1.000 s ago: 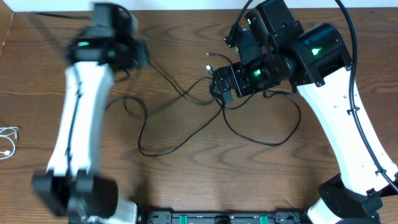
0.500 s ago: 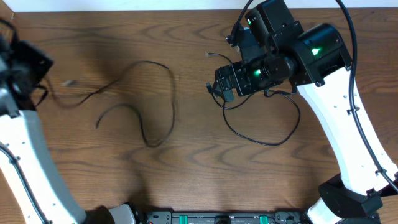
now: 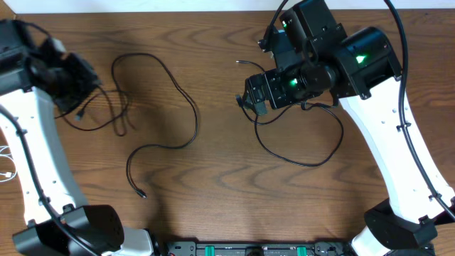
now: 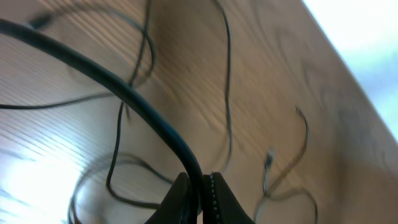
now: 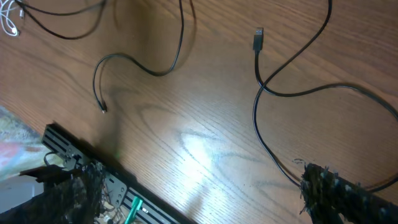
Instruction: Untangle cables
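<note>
My left gripper (image 3: 73,89) is at the far left of the table, shut on a long black cable (image 3: 193,117). In the left wrist view the cable (image 4: 124,93) runs straight into the closed jaws (image 4: 200,186). That cable loops across the left half of the table and ends in a small plug (image 3: 142,195). A second black cable (image 3: 313,162) loops below my right gripper (image 3: 254,99). In the right wrist view the fingers (image 5: 199,180) stand wide apart, and this cable (image 5: 267,87), with its plug (image 5: 258,38), runs up to the right finger. The two black cables lie apart.
A short white cable (image 3: 7,162) lies at the table's far left edge and shows in the right wrist view (image 5: 9,22). A black rail with green parts (image 3: 249,249) runs along the front edge. The right arm's own thick wires hang over the back right.
My left arm has swung from left of the table's middle back to the far left, dragging the long black cable clear of the second cable. The right arm has not moved.
</note>
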